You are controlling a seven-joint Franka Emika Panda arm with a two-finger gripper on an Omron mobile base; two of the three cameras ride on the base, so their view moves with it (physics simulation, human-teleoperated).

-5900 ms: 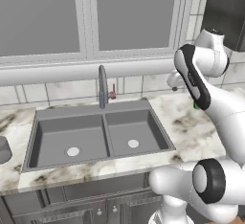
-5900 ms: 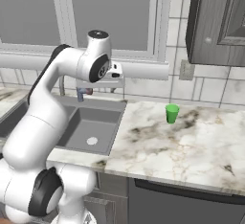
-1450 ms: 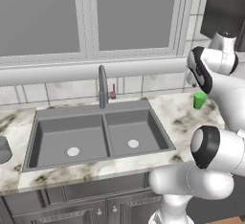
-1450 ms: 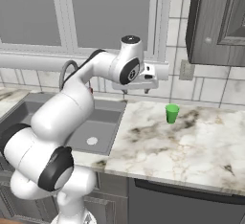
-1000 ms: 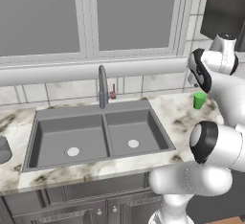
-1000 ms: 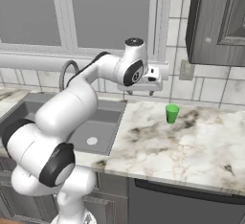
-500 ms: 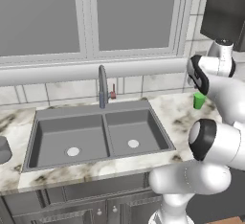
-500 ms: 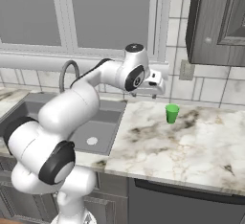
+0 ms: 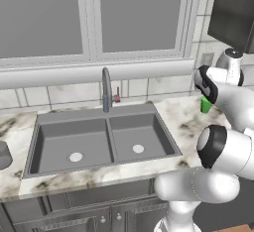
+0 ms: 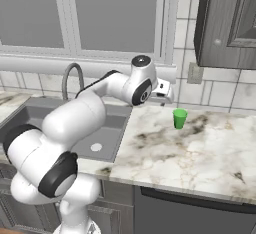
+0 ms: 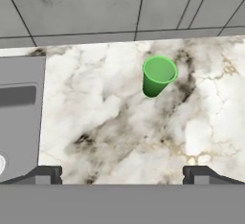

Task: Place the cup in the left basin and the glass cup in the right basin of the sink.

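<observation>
Task barely started, by the look of it — neither cup is in the sink yet.

The cup, the small green tumbler, stands upright on the marble worktop to the right of the sink, near the back edge by the tiled wall. In the hand view it sits a little ahead of the fingertips and slightly right of centre, well clear of both of them, nothing touching it. In the left base view it is partly hidden behind the arm.

The gripper hovers over the worktop between the sink's right edge and the cup, a bit above it. Its jaws are spread wide and hold nothing; the two tips stand far apart at the bottom of the hand view.

The glass cup is at the far left edge of the worktop, left of the sink, cut off by the frame edge — grey, standing on the counter, untouched.

The left basin and the right basin both show bare dark floors with just their light drains; nothing placed in either. The faucet stands behind the divider.

Judgement: the arm is approaching the green cup for the first pick. Left to do: grasp it, carry it over the right basin to the left one, release it, then fetch the glass cup from the far left and set it in the right basin.
</observation>
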